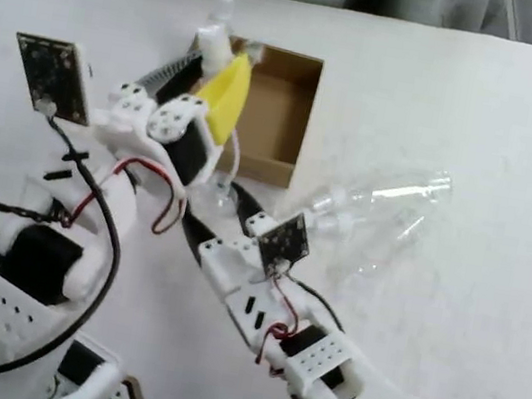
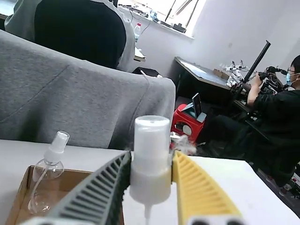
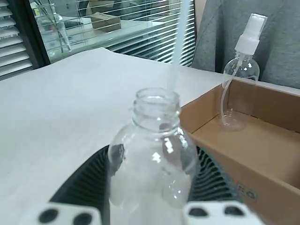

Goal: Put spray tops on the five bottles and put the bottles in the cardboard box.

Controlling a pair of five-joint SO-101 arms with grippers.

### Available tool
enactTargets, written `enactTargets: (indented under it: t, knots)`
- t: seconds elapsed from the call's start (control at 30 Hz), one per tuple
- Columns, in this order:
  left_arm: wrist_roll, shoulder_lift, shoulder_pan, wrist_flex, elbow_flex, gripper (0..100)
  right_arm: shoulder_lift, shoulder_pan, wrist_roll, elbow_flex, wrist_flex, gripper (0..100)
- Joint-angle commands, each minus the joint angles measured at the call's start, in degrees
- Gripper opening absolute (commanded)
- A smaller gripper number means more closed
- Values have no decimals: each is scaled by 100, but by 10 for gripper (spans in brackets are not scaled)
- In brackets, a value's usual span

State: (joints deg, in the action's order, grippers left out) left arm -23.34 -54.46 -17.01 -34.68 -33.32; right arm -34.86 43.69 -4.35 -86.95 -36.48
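My left gripper [image 2: 151, 165], with one grey and one yellow jaw, is shut on a white spray top [image 2: 151, 150], held above the cardboard box's near-left corner [image 1: 211, 51]. Its thin dip tube [image 3: 177, 47] hangs down into the open neck of a clear bottle [image 3: 152, 164]. My right gripper [image 3: 153, 157] is shut on that upright bottle [image 1: 214, 193], just in front of the cardboard box [image 1: 278, 110]. Another bottle [image 3: 240, 70] with a spray top on it stands in the box's far corner [image 2: 46, 176].
Two clear bottles lie on their sides on the table to the right of the box [image 1: 388, 194] [image 1: 382, 246]. Both arms and their cables crowd the near side of the table. A grey chair back [image 2: 70, 103] stands beyond the far table edge.
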Motion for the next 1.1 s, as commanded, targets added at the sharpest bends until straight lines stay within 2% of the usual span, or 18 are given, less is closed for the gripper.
enactTargets:
  t: [0.0, 0.83, 1.07]
  knots:
    - [-26, -127, -40, -26, 26, 109, -13, -92, 62, 132, -127, 38]
    - [-18, -136, 101, 18, -193, 109, -22, -92, 62, 123, -119, 38]
    - [-18, -145, 347, -9, -97, 109, -13, -92, 62, 123, -119, 38]
